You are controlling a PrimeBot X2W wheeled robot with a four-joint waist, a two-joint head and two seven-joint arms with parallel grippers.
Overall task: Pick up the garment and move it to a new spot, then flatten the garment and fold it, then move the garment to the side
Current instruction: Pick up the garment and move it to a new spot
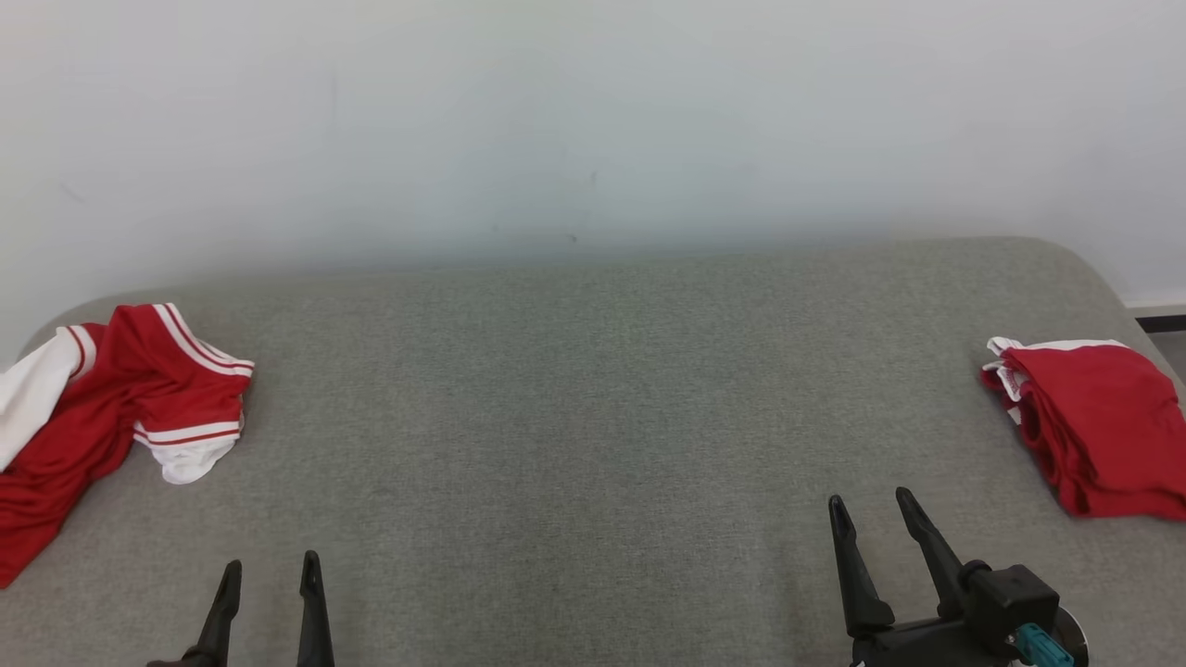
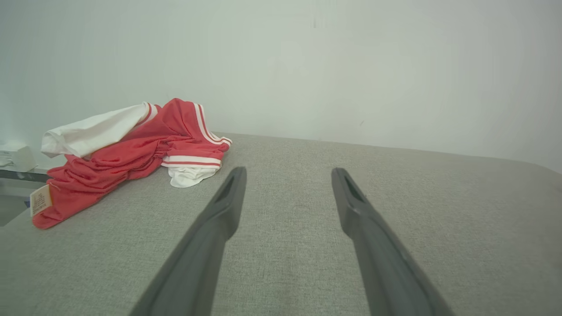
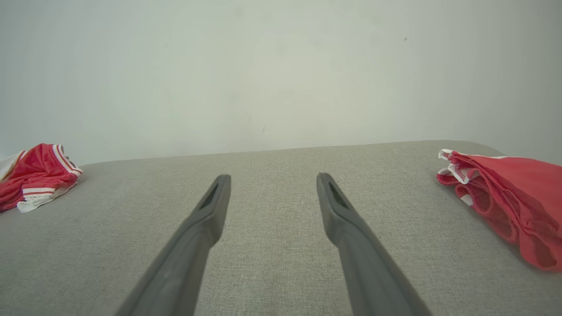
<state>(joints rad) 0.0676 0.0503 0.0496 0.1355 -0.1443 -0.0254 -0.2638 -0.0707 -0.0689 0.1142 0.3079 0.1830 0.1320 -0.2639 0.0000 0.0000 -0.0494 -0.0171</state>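
Observation:
A crumpled red and white garment lies in a heap at the left end of the grey padded table; the left wrist view has this garment up and left of the fingers, with a label at its lower corner, and it lies at the far left of the right wrist view. My left gripper hovers open and empty near the front edge, right of the heap. My right gripper is open and empty at the front right. Both pairs of fingers stand wide apart over bare cloth.
A folded red garment with white trim lies at the table's right end. A pale wall rises directly behind the table. The table's corners are rounded, and floor shows past the right edge.

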